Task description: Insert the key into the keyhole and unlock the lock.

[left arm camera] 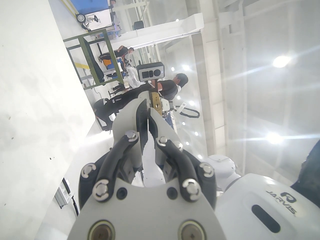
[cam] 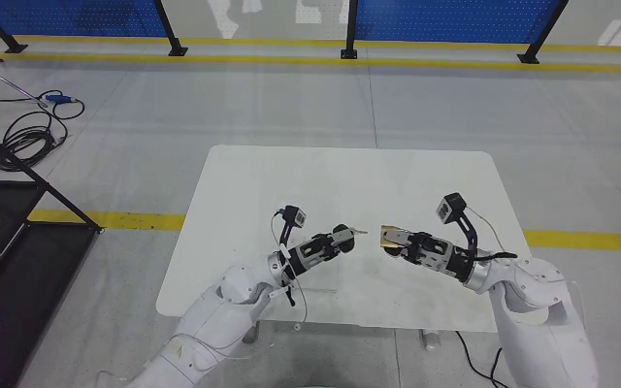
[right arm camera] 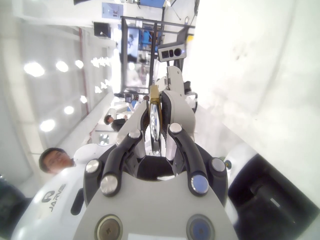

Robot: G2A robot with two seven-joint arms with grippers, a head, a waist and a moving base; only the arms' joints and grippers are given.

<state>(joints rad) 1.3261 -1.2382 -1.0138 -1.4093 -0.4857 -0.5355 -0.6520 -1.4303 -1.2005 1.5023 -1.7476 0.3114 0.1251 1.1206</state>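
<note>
Both arms hold their things well above the white table (cam: 291, 184), tips facing each other across a small gap. My left gripper (cam: 343, 236) is shut on a small silver key (cam: 358, 233) that points at the lock. My right gripper (cam: 400, 241) is shut on a brass padlock (cam: 390, 235). In the right wrist view the padlock (right arm camera: 154, 103) sits between the fingers (right arm camera: 175, 106), its steel shackle toward the palm. In the left wrist view my left gripper (left arm camera: 148, 107) is pressed shut; the key is hidden between the pads, and the brass padlock (left arm camera: 156, 101) faces it just beyond.
The table's edges run near both forearms. Blue fence panels (cam: 78, 15) and yellow floor lines (cam: 107, 219) surround the table, and cables (cam: 29, 136) lie on the floor to the left. People stand far off in the room.
</note>
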